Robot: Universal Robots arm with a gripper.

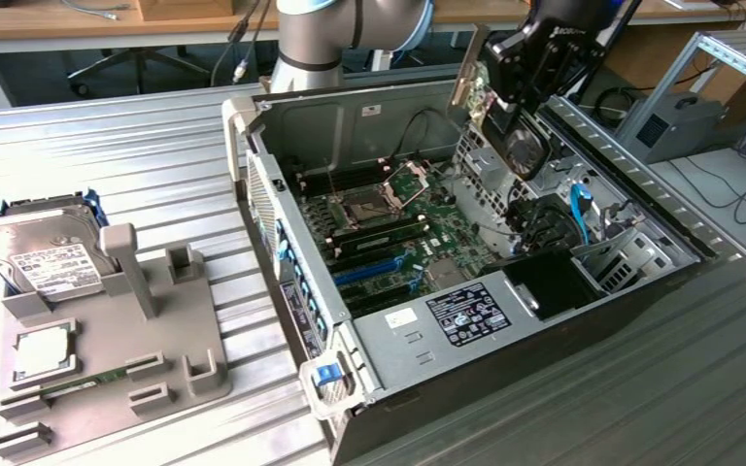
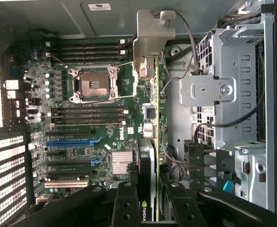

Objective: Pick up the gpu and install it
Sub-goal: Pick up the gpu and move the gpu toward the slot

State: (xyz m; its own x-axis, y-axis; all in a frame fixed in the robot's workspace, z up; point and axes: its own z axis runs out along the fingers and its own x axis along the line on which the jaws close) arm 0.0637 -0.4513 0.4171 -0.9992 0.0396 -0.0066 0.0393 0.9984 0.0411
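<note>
The gripper (image 1: 524, 97) hangs over the open computer case (image 1: 477, 388) on the table (image 1: 114, 155), and its fingers (image 2: 126, 203) are clamped on the gpu (image 1: 525, 146), one on each face of the card. The gpu is held on edge, clear of the slots, above the side of the motherboard (image 2: 95, 118) next to the metal drive cage (image 2: 233, 94). Off at the exterior view's left, the hard drive (image 1: 36, 254) stands in a grey holder (image 1: 114, 359).
</note>
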